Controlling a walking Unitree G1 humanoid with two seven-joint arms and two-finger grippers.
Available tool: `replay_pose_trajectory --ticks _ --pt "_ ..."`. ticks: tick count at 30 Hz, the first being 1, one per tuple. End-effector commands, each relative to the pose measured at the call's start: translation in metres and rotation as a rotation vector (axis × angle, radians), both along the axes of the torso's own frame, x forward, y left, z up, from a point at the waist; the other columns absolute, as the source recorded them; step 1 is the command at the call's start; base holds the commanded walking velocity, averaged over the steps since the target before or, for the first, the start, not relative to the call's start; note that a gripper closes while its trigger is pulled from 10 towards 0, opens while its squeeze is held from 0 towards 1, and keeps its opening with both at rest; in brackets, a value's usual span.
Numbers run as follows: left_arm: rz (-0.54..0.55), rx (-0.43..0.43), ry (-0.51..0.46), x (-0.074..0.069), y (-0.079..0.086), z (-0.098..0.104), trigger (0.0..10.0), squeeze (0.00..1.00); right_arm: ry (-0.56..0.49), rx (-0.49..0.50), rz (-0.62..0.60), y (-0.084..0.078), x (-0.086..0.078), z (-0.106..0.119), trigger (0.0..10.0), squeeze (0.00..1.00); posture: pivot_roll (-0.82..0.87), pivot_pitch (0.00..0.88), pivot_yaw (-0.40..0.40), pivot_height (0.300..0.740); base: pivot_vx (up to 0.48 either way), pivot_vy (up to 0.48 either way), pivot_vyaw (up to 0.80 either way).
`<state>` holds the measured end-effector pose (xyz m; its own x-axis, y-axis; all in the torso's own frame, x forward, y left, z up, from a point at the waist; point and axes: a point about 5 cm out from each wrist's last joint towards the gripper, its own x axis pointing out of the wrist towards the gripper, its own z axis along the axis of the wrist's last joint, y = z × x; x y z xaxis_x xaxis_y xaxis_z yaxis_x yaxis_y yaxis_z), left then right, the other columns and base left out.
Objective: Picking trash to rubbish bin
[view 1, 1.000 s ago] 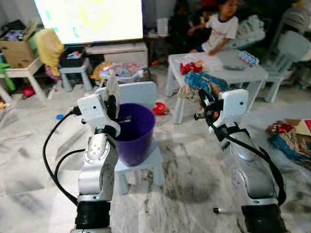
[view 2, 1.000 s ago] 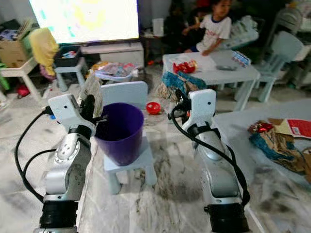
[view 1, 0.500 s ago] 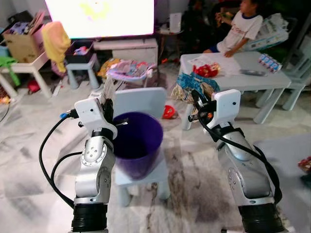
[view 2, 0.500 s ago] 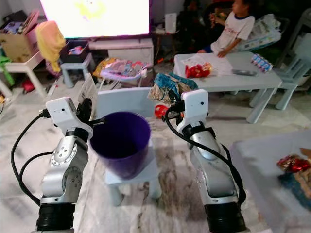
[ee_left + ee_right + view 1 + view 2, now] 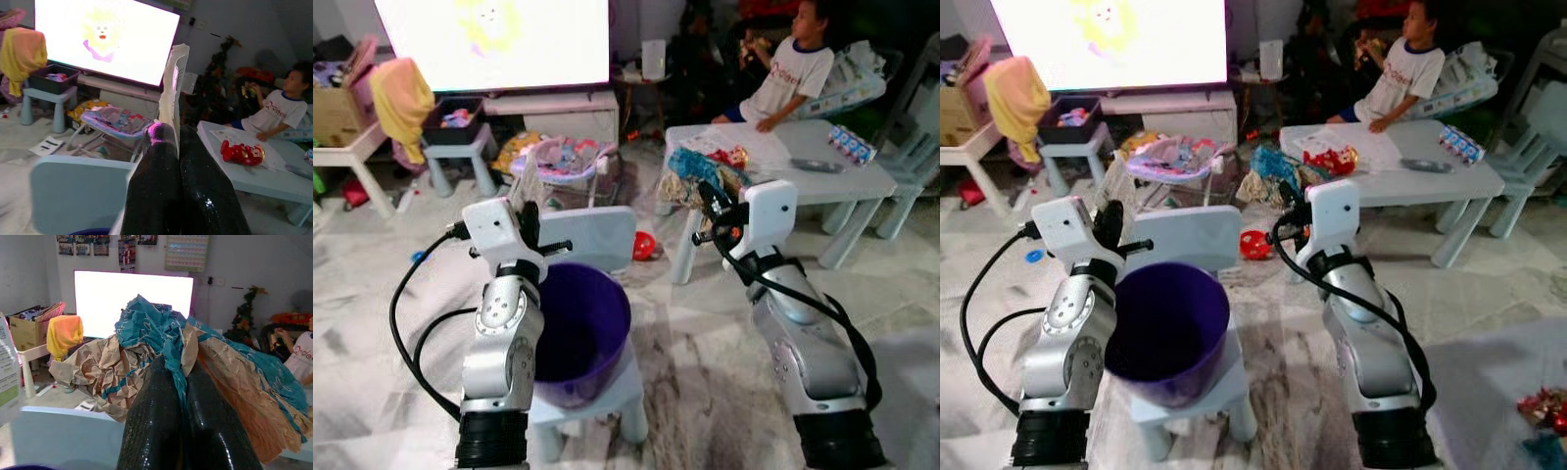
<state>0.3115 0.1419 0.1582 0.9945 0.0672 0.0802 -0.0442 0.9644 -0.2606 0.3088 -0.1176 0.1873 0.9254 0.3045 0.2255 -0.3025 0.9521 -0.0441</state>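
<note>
A purple bin point(image 5: 579, 328) stands on a small pale-blue chair point(image 5: 593, 235). My left gripper point(image 5: 530, 221) hovers above the bin's left rim, shut on a flat white paper wrapper point(image 5: 173, 78) that sticks up from its fingers point(image 5: 155, 161). My right gripper point(image 5: 714, 203) is higher and to the right of the bin, shut on a crumpled brown and teal paper point(image 5: 146, 340), also seen as a bundle point(image 5: 697, 174) in the left eye view. The bin's inside looks dark and I cannot make out its contents.
A grey low table point(image 5: 808, 171) stands behind my right arm, with a red wrapper point(image 5: 735, 156) on it and a person point(image 5: 793, 69) sitting behind it. A bright TV point(image 5: 489, 39), a baby bouncer point(image 5: 558, 157) and small stools point(image 5: 450, 162) line the back.
The whole picture has shifted, so the camera moved; the bin now sits lower and nearer, under my left gripper. Both grippers keep hold of their papers.
</note>
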Motion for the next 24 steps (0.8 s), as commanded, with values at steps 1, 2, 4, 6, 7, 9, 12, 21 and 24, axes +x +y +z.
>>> replay_pose_trajectory --ticks 1,2,4,6,7,9,12,21,24 --pt "0.011 0.025 0.054 -0.003 0.000 -0.014 0.0 0.00 -0.005 -0.006 -0.013 -0.006 0.000 0.002 0.0 0.00 -0.01 0.000 -0.020 0.740 0.000 0.000 0.00" --pt "0.031 -0.006 0.101 -0.005 0.003 -0.024 0.0 0.00 -0.004 -0.005 -0.012 -0.005 0.000 0.001 0.0 0.00 -0.01 0.000 -0.020 0.740 0.000 0.000 0.00" --pt "0.040 0.014 0.174 -0.007 0.005 -0.038 0.0 0.00 -0.003 -0.005 -0.010 -0.005 -0.001 0.001 0.0 0.00 -0.02 0.000 -0.020 0.740 0.000 0.000 0.00" --pt "0.060 0.005 0.230 -0.009 0.008 -0.049 0.0 0.00 -0.001 -0.006 -0.010 -0.004 -0.001 0.001 0.0 0.00 -0.02 0.000 -0.020 0.740 0.000 0.000 0.00" --pt "0.060 0.005 0.230 -0.009 0.008 -0.049 0.0 0.00 -0.001 -0.006 -0.010 -0.004 -0.001 0.001 0.0 0.00 -0.02 0.000 -0.020 0.740 0.000 0.000 0.00" --pt "0.084 -0.017 0.323 -0.014 0.012 -0.067 0.0 0.00 0.003 -0.010 -0.009 -0.005 -0.003 0.000 0.0 0.00 -0.03 0.000 -0.021 0.740 0.000 0.000 0.00" --pt "0.111 -0.025 0.435 -0.023 0.017 -0.089 0.0 0.00 0.012 -0.018 -0.009 -0.008 -0.005 -0.002 0.0 0.00 -0.03 0.000 -0.023 0.740 0.000 0.000 0.00" --pt "0.113 0.008 0.542 -0.037 0.030 -0.123 5.2 1.00 0.021 -0.014 -0.013 -0.012 -0.009 -0.003 0.0 0.00 -0.04 0.009 -0.025 0.740 0.000 0.000 0.00" --pt "0.127 0.016 0.556 -0.037 0.035 -0.128 10.0 1.00 0.025 -0.014 -0.015 -0.013 -0.010 -0.003 0.0 0.00 -0.04 0.012 -0.024 0.740 0.000 0.000 0.00"
